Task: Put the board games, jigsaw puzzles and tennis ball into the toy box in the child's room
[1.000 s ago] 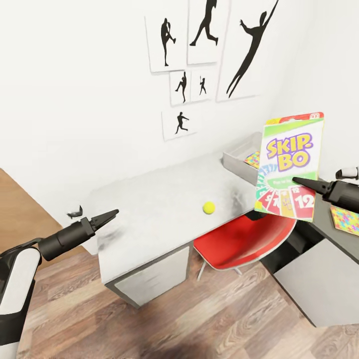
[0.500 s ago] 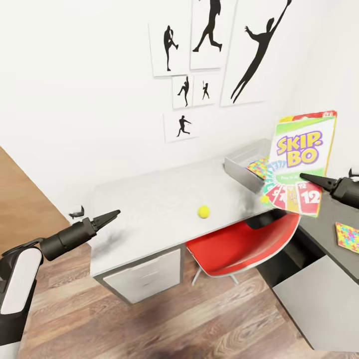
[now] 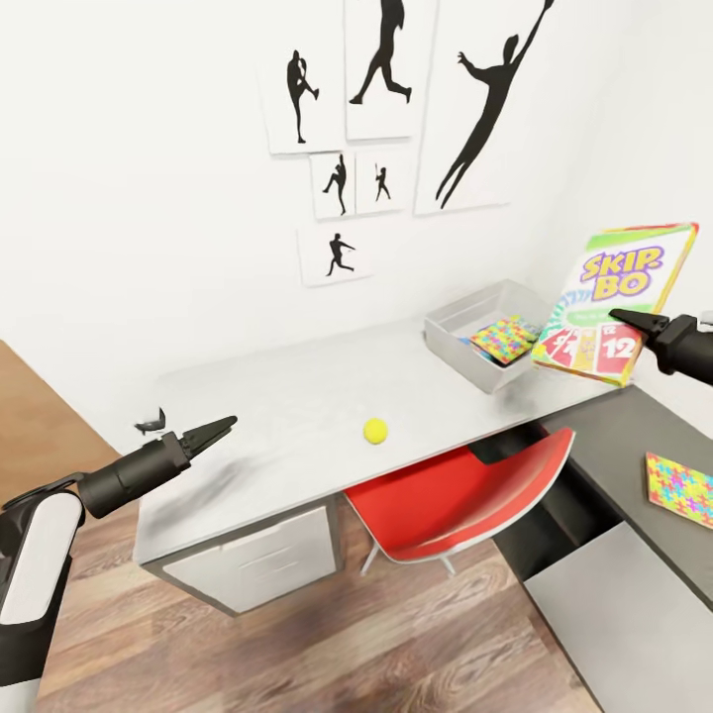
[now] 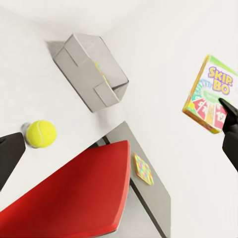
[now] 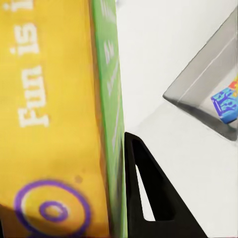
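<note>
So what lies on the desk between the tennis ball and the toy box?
Nothing: in the head view the white table top is bare between the tennis ball and the toy box. The Skip-Bo box hangs in the right claw, beyond the toy box.

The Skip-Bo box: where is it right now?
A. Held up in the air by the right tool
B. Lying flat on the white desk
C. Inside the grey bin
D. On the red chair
A: the right tool grips the Skip-Bo box above the desk, beside the grey bin.

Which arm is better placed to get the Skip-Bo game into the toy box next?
Right. The right gripper holds the Skip-Bo box beside the toy box; the left gripper is far off.
</note>
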You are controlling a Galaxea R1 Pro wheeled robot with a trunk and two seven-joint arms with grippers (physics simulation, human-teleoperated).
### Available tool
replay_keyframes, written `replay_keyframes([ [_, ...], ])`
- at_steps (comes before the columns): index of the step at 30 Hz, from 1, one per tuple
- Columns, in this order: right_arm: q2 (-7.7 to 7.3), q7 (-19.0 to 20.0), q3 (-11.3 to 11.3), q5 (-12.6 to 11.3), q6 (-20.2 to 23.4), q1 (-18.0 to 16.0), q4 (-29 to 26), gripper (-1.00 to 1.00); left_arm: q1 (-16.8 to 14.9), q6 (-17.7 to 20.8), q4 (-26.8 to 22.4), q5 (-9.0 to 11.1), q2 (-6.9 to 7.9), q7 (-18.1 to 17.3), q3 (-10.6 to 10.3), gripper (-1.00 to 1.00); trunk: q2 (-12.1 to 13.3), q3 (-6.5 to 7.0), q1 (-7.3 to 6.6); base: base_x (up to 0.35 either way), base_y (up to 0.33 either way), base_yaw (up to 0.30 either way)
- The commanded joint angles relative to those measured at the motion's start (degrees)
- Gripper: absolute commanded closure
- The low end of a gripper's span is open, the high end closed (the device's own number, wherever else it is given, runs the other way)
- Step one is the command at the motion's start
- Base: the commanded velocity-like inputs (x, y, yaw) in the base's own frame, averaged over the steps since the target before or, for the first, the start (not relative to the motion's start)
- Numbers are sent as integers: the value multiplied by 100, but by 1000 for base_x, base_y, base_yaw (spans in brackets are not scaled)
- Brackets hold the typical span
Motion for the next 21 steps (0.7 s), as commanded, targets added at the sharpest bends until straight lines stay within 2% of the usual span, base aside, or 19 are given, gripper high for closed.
replay_keyframes([
  [1, 30, -49, -9, -1, 28, -146, 129, 100, -5, 26, -2, -7, -1, -21, 6, -100, -11, -10, 3, 42, -61, 1],
  [5, 114, -374, -9, -53, 28, -432, 392, 100, -4, 26, -4, -3, -2, -21, 6, -100, -11, -10, 3, 29, -42, 1],
  [7, 220, -614, -7, -73, 28, -585, 528, 100, -4, 26, -5, -1, -6, -21, 2, -100, -11, -10, 3, 15, -23, 0],
  [12, 680, -1389, -13, -96, 28, -1037, 781, 100, -4, 26, -6, -1, -42, -20, -18, -100, -11, -10, 3, 7, -11, 0],
  [13, 680, -1389, -13, -96, 28, -1037, 781, 100, -4, 26, -6, -1, -42, -20, -18, -100, -11, -10, 3, 5, -7, 0],
  [21, 1495, -2988, -24, -111, -18, -1730, 1316, 100, -4, 26, -5, -1, -93, -15, -14, -100, -11, -10, 3, 2, -3, 0],
])
